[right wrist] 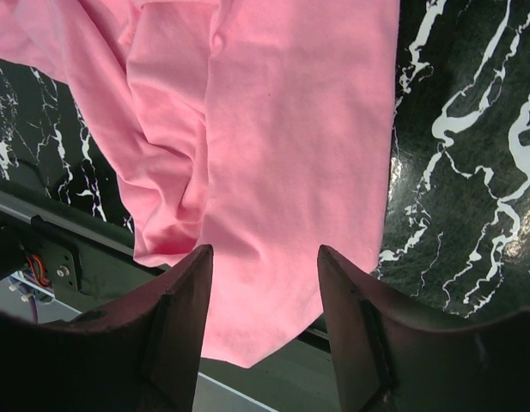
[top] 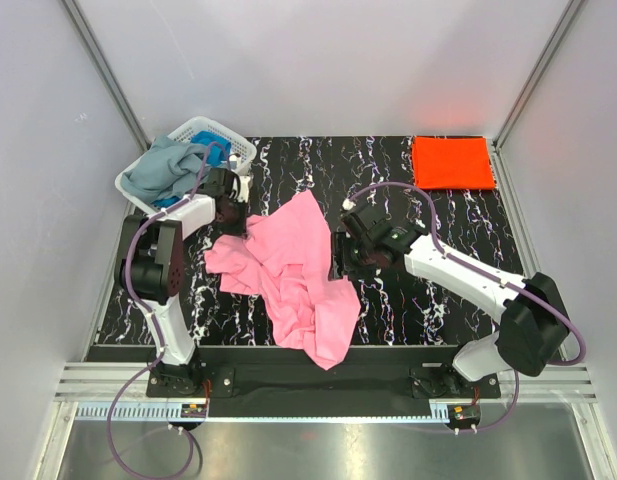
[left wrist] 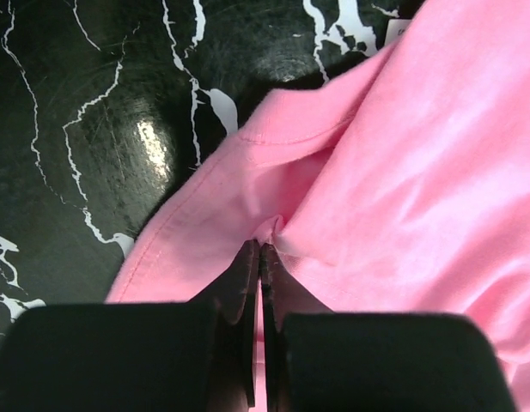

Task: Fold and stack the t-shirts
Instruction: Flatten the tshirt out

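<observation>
Pink t-shirt (top: 298, 270), crumpled; left end effector (left wrist: 260, 251) pinches perhaps its sleeve.

The marbled table (top: 488, 225) bears a pink t-shirt (top: 298, 270), an orange-red t-shirt (top: 453, 162) and a basket (top: 216, 125).

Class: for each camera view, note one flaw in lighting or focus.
Top external: the orange-red t-shirt glows oversaturated, tinting the wall behind; left wrist: lamp glare on the black table, left pincer soft-edged; right wrist: right pincer soft against the sharper pink t-shirt.
</observation>
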Robot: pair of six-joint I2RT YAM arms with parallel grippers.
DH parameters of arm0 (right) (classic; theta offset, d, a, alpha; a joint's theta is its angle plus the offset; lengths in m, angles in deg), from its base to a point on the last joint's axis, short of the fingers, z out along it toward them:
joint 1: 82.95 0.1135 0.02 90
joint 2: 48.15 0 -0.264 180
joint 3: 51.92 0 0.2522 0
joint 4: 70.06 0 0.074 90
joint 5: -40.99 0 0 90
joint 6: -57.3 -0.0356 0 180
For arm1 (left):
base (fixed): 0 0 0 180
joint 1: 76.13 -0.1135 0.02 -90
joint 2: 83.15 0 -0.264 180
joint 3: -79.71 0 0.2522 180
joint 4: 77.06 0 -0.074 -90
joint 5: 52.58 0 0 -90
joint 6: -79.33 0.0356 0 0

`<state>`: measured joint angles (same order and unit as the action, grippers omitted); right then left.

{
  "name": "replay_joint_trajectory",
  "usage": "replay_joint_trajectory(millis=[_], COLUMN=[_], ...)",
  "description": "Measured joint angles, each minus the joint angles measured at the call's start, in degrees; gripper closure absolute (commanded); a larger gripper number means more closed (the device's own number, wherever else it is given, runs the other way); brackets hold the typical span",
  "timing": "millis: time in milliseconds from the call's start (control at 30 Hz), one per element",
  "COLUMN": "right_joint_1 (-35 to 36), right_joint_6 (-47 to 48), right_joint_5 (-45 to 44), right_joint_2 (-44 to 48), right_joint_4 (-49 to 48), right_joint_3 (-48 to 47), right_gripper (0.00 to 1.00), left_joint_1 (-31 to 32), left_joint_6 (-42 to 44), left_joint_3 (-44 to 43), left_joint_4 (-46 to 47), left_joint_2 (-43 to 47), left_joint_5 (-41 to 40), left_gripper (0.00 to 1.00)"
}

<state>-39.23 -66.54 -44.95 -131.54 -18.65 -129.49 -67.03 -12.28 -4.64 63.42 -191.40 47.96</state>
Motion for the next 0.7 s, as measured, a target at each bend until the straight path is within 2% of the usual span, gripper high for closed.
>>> replay_joint_trajectory(millis=[267, 433, 700], right_joint_1=[1.2, 4.7, 18.8], right_joint_6=[-3.2, -5.0, -11.2], right_joint_5=[-2.7, -3.2, -10.0], right_joint_2=[0.0, -0.6, -5.9], right_joint_4=[3.5, 3.7, 7.3], right_joint_3=[0.1, 0.1, -2.7], right_gripper=[0.36, 0.33, 0.3], left_joint_1=[1.6, 1.9, 1.9], left_joint_6=[-5.8, -10.8, -16.7], left_joint_3=[-3.5, -9.7, -18.7], left_joint_4=[-3.7, -7.2, -11.7], left_joint_2=[3.9, 8.7, 11.9], left_joint_5=[0.3, 0.8, -1.5], left_gripper=[1.0, 1.0, 1.0])
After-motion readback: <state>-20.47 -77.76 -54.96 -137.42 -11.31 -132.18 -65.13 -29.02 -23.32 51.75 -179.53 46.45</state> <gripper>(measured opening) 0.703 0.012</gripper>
